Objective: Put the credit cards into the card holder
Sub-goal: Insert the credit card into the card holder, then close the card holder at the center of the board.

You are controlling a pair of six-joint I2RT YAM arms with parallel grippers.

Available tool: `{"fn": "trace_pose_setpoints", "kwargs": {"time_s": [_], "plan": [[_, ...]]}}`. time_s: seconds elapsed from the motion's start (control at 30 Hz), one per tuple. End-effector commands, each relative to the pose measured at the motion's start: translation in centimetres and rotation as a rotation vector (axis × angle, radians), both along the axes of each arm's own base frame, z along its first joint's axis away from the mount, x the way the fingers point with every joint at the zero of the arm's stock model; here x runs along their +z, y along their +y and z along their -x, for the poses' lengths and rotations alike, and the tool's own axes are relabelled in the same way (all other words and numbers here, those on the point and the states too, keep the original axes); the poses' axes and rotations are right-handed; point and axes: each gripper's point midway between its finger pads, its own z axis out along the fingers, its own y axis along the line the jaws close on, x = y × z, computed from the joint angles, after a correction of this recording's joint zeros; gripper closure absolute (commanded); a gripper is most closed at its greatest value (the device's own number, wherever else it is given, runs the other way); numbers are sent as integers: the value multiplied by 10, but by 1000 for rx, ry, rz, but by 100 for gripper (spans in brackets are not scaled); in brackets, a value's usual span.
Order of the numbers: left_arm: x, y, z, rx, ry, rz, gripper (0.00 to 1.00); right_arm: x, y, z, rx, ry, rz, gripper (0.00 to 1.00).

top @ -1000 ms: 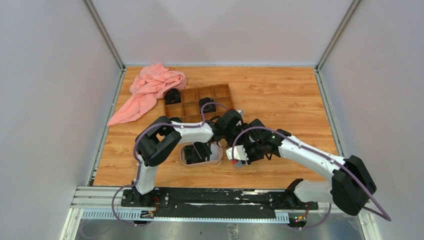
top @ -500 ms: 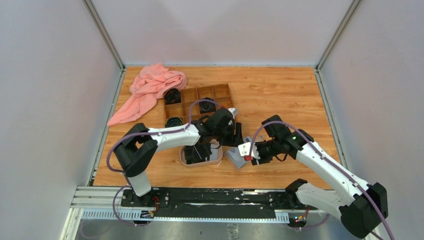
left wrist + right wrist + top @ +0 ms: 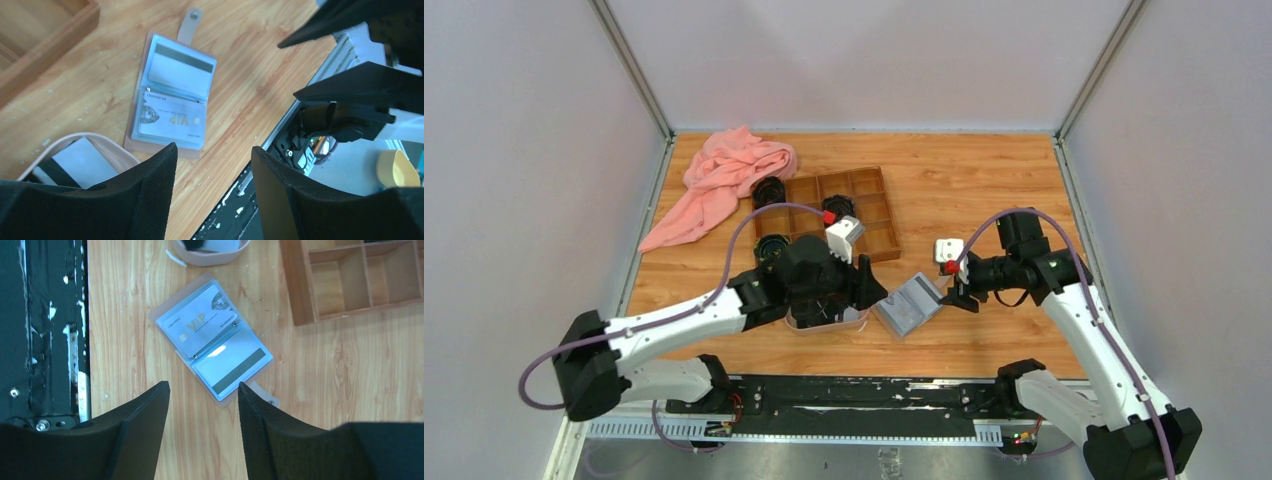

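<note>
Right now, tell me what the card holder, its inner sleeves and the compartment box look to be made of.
Card holder: tan-pink matte cover with a snap tab, leather or imitation; cannot tell which.
Inner sleeves: clear glossy plastic, with glare over the credit cards showing through them.
Compartment box: brown wood with visible grain and a low-sheen finish.

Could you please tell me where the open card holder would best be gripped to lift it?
Probably by its snap tab: the card holder lies open and flat on the table, and only that strap sticks out past its edge. Come down from above with the right claw, which is open and nearest that end.
</note>
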Motion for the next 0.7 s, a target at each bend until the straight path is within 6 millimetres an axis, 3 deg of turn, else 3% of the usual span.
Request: {"fn": "trace_pose_setpoints", "kwargs": {"time_s": [0.0, 0.17, 0.33, 0.47, 0.6, 0.67], "plan": [[15, 31, 1, 45, -150, 15, 40, 23, 6, 1, -71, 118, -99, 40], [40, 71, -5, 204, -286, 144, 39, 29, 10, -8, -103, 221, -188, 39], [31, 103, -2, 320, -304, 242, 37, 6, 3, -14, -157, 339, -210, 39], [24, 126, -1, 403, -311, 302, 22, -8, -3, -25, -213, 385, -178, 39], [21, 141, -1, 464, -315, 360, 1, -18, -9, -30, -251, 413, -142, 39], [20, 147, -1, 494, -304, 398, 0, -21, -12, -33, -269, 413, -129, 39]]}}
